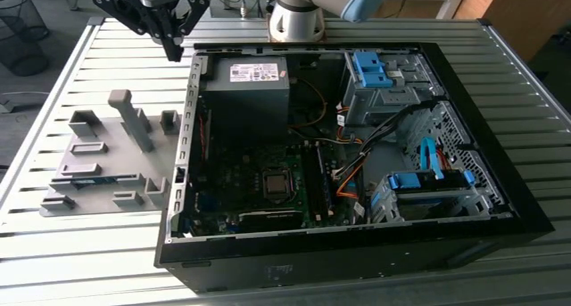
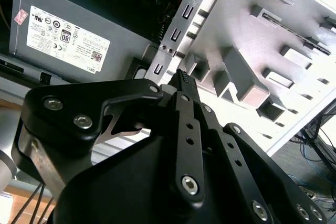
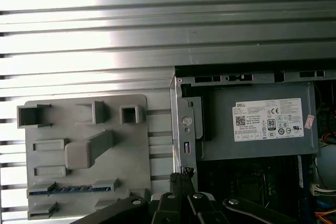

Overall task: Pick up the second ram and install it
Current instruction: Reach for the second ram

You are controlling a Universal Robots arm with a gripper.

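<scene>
One ram (image 1: 89, 181) is what the exterior view gives: a thin blue strip that stands on its edge in a slot of the grey fixture (image 1: 98, 135), on the table (image 1: 80, 252), at this view's left of the open case (image 1: 357, 252). The gripper (image 1: 172, 51) hangs well apart from it, above the case's far corner, with the fingers pressed together to one point and nothing between them. I judge the ram light and stiff but fragile, with smooth faces that may slip. The best hold is probably on the two flat faces near the middle of the free long edge, away from the contacts. The memory slots on the board are dark but can be made out, just right of the processor.

In the second wrist view the gripper (image 2: 182, 77) is narrow and empty in the same way, and its body covers much of the near ground. A thin dark line in a far slot of the fixture (image 2: 315, 61) is perhaps the ram; I cannot tell.

In the first wrist view the ram (image 3: 68, 189) is a blue line in the fixture (image 3: 152, 129), near the closed tips of the gripper (image 3: 181, 174). Its lower edge sits hidden in the slot, and chips or a sticker are not to be seen.
</scene>
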